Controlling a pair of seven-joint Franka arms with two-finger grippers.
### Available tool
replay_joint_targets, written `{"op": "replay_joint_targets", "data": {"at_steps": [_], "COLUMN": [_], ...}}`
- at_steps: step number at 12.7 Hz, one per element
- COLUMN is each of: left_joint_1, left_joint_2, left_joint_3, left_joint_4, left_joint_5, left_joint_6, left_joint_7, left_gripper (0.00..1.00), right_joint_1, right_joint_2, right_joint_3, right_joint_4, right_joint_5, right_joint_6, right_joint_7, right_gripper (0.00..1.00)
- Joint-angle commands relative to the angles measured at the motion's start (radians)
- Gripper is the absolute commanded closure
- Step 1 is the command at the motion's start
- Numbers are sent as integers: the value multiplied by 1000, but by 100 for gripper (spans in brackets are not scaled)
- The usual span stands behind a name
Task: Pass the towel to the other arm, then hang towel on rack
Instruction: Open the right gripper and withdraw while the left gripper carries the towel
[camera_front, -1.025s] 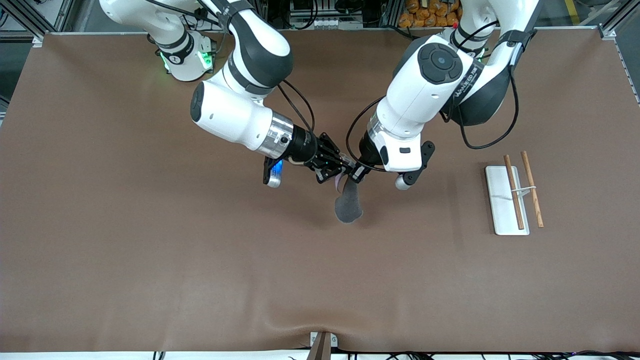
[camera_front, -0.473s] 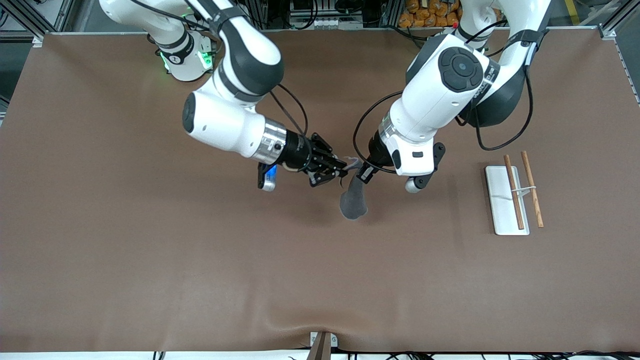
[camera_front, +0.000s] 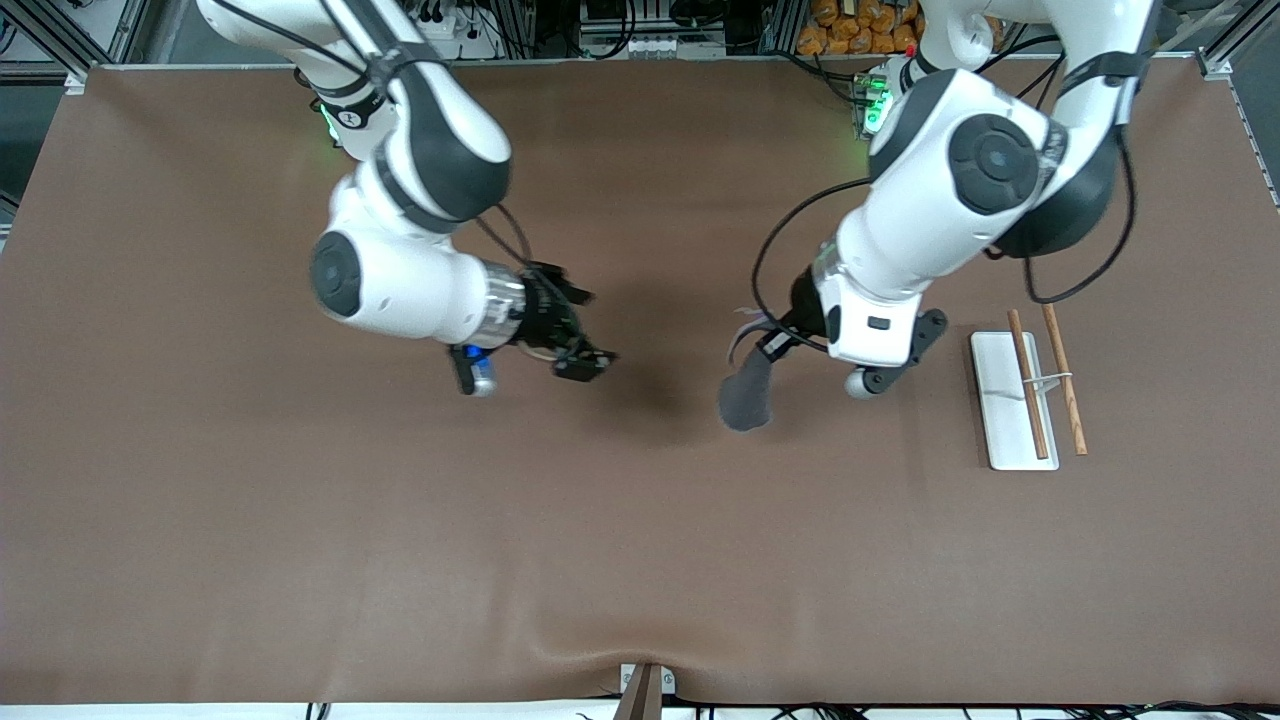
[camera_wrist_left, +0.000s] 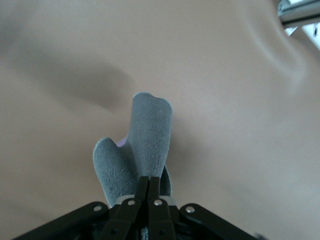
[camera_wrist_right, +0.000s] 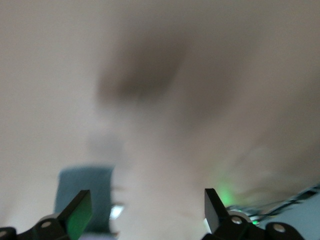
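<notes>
So here's the setup: big brown bench (camera_front: 300, 560), me with two white arms over it. My left gripper (camera_front: 768, 345) is the one that matters, it's up over the middle of the bench with its jaws clenched on the top edge of the small soft towel (camera_front: 746, 398), grey face out, a sliver of purple showing. In the left wrist view the towel (camera_wrist_left: 137, 150) hangs straight down from the pinched jaws, long axis vertical, bottom end free above the bench.

The rack (camera_front: 1030, 395), a small white base plate with two brown wooden rods joined by a thin wire, sits toward my left arm's end of the bench. Its rods run toward the front camera. My left arm is clearly the closer one, so I reckon the hanging is its job.

My right gripper (camera_front: 570, 345) is over the bench well apart from the towel, jaws spread wide, holding nothing, moving away from it after letting go.
</notes>
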Motion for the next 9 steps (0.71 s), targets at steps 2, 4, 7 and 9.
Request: {"op": "replay_joint_targets", "data": {"at_steps": [2, 4, 7, 9], "left_joint_1": [111, 214, 341, 400], "left_joint_2": [-44, -44, -28, -16], "left_joint_3": [3, 1, 0, 1], "left_joint_4": [-11, -14, -25, -40], "left_joint_5": [-26, -26, -25, -23], "left_joint_6": [-168, -261, -331, -335], "left_joint_7": [252, 413, 637, 751], "left_gripper": [100, 100, 100, 100], "right_joint_1": [-113, -119, -150, -181], "right_joint_2": [-87, -133, -164, -174], "right_joint_3": [1, 1, -4, -42], "right_joint_4": [-2, 1, -7, -9], "right_joint_5": [-135, -339, -478, -501], "right_joint_6": [-251, -327, -397, -446], "right_joint_7": [-181, -409, -534, -730], "right_gripper": [0, 0, 0, 0]}}
